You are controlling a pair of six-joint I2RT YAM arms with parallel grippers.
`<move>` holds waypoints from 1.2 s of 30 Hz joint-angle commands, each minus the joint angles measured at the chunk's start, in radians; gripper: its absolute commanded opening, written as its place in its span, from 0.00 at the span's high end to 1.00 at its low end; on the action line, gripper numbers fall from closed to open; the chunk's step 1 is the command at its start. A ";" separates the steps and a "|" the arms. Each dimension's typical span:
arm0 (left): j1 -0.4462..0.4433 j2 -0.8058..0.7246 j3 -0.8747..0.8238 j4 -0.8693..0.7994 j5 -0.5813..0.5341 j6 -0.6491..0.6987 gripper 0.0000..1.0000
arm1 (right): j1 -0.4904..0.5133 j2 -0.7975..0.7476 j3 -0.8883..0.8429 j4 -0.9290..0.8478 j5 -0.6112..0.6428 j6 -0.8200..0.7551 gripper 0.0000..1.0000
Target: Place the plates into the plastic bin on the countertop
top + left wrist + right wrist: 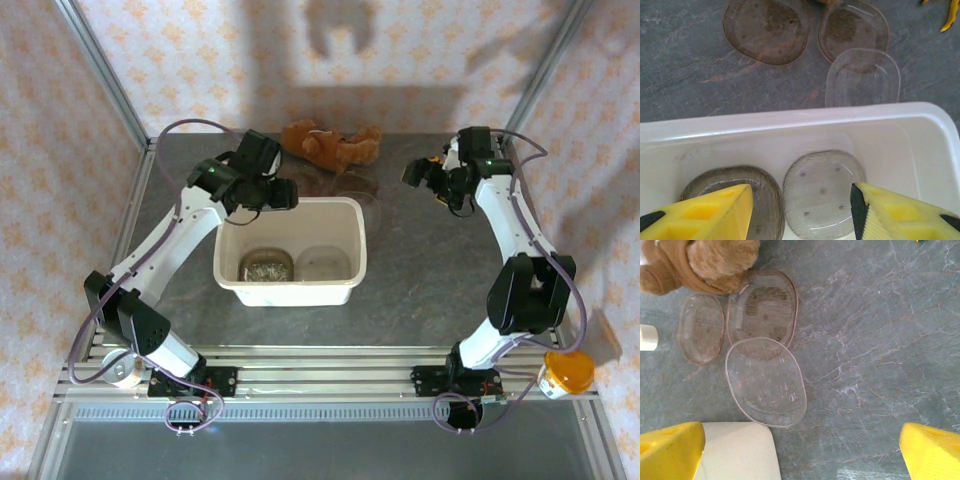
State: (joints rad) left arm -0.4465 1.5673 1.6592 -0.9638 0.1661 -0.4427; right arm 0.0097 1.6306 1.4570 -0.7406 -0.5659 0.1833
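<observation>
Left gripper [802,200] over bin [790,122], fingers apart, holding nothing; two plates [822,192] inside. Right gripper [802,447] fingers wide apart above countertop [875,340]; three more plates [765,382] lie there by bear [700,265]

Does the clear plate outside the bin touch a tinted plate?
Touching. In the right wrist view the clear plate lies with its edge over the rim of the tinted plate, with no gap. The left wrist view shows the same overlap.
</observation>
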 commanded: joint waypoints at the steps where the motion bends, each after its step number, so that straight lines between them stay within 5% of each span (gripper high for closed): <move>1: 0.035 -0.014 0.023 0.039 0.092 0.008 0.44 | 0.002 0.013 -0.046 0.030 -0.003 0.019 0.02; 22: 0.067 0.006 0.077 0.008 0.123 0.015 0.44 | 0.164 0.400 0.080 0.054 0.046 -0.124 0.32; 36: 0.068 -0.033 0.019 0.007 0.083 0.033 0.44 | 0.204 0.472 0.099 0.078 0.057 -0.169 0.52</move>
State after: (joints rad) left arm -0.3851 1.5650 1.6844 -0.9367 0.2764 -0.4377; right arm 0.2050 2.0884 1.5242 -0.6712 -0.5228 0.0315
